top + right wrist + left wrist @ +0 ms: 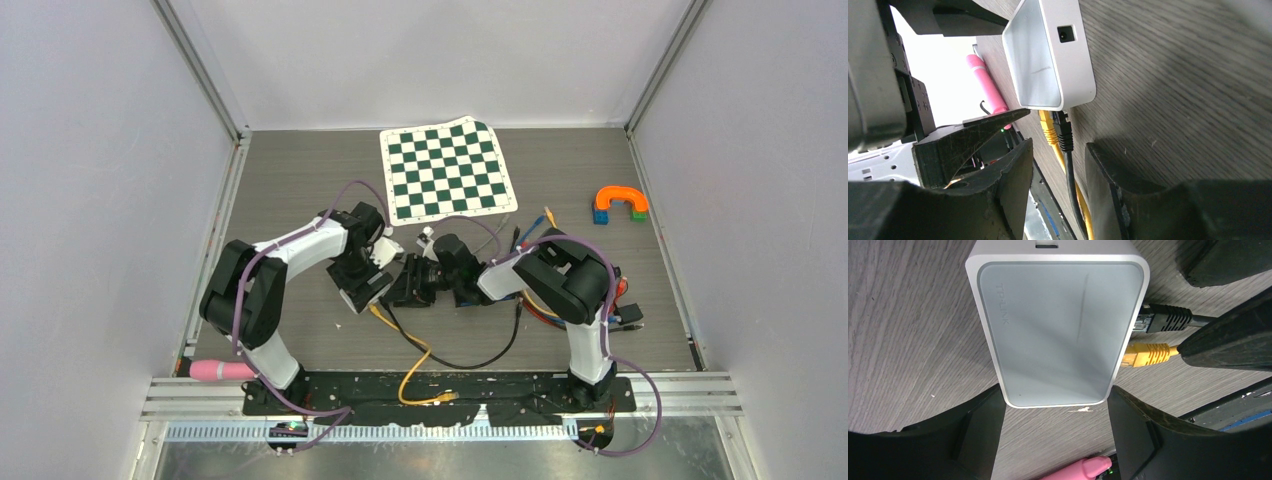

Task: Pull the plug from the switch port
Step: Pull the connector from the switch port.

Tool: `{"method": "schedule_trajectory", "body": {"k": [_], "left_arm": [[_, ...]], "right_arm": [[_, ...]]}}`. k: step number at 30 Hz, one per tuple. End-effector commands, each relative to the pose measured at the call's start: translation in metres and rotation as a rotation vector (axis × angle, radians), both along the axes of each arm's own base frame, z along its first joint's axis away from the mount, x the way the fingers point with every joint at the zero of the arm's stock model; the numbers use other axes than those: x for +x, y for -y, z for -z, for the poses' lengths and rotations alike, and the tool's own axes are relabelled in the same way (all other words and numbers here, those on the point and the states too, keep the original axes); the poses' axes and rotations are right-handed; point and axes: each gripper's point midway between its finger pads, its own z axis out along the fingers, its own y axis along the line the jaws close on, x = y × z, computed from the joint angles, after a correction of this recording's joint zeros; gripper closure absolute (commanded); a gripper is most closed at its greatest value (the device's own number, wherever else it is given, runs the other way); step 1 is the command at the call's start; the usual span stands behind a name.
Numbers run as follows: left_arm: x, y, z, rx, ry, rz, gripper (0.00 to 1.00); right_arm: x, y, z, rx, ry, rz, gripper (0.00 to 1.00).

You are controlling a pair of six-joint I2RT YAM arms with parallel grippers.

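The white switch [1058, 330] lies flat on the wood-grain table. A black plug [1163, 320] and a yellow plug [1148, 354] sit side by side in its right-hand side. My left gripper [1055, 392] straddles the switch's near end, with a finger against each long side at the corners. In the right wrist view the switch [1048, 60] stands just beyond my right gripper [1060, 145]. That gripper is open, and the black cable [1073, 190] runs between its fingers with gaps on both sides. The black plug [1064, 131] is at the fingertips. In the top view both grippers meet at mid-table and hide the switch.
Black cable [470, 358] and yellow cable [415, 370] loop toward the near edge. A chessboard mat [447, 170] lies at the back. An orange arch on coloured blocks [620, 203] sits back right. More cables [530, 235] lie by the right arm, a pink cylinder [222, 370] near left.
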Motion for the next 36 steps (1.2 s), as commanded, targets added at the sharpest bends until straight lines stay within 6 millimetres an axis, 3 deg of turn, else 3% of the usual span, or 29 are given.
{"method": "schedule_trajectory", "body": {"k": [1, 3, 7, 14, 16, 18, 22, 24, 26, 30, 33, 36], "left_arm": [[0.006, 0.011, -0.008, -0.058, 0.043, -0.016, 0.24], [0.006, 0.009, -0.009, -0.053, 0.056, -0.018, 0.22], [0.004, 0.007, -0.01, -0.05, 0.063, -0.024, 0.02], [0.02, 0.003, -0.029, -0.05, 0.213, -0.101, 0.0], [0.03, -0.004, -0.043, -0.047, 0.326, -0.166, 0.0], [0.043, -0.012, -0.073, -0.08, 0.494, -0.277, 0.0], [0.053, -0.023, -0.122, -0.261, 0.773, -0.597, 0.0], [0.052, -0.032, -0.129, -0.358, 0.849, -0.827, 0.01], [0.047, -0.031, -0.125, -0.462, 0.84, -0.956, 0.0], [0.029, -0.016, -0.103, -0.581, 0.677, -1.044, 0.0], [0.017, 0.0, -0.084, -0.642, 0.533, -1.152, 0.05], [0.013, 0.017, -0.069, -0.696, 0.42, -1.209, 0.17]], "right_arm": [[0.008, -0.001, -0.005, 0.014, 0.037, 0.05, 0.5], [0.008, 0.0, -0.007, 0.014, 0.046, 0.048, 0.5], [0.008, 0.004, -0.009, 0.014, 0.06, 0.049, 0.5], [0.01, 0.01, -0.014, 0.001, 0.099, 0.048, 0.5], [0.012, 0.011, -0.016, -0.009, 0.116, 0.047, 0.5], [0.012, 0.014, -0.016, -0.033, 0.131, 0.044, 0.5], [0.017, 0.02, -0.019, -0.084, 0.187, 0.044, 0.5], [0.018, 0.023, -0.019, -0.113, 0.205, 0.041, 0.5], [0.019, 0.024, -0.02, -0.127, 0.221, 0.034, 0.49], [0.021, 0.023, -0.022, -0.131, 0.23, 0.032, 0.49], [0.022, 0.021, -0.022, -0.129, 0.226, 0.026, 0.49], [0.023, 0.019, -0.02, -0.127, 0.219, 0.024, 0.5]]}}
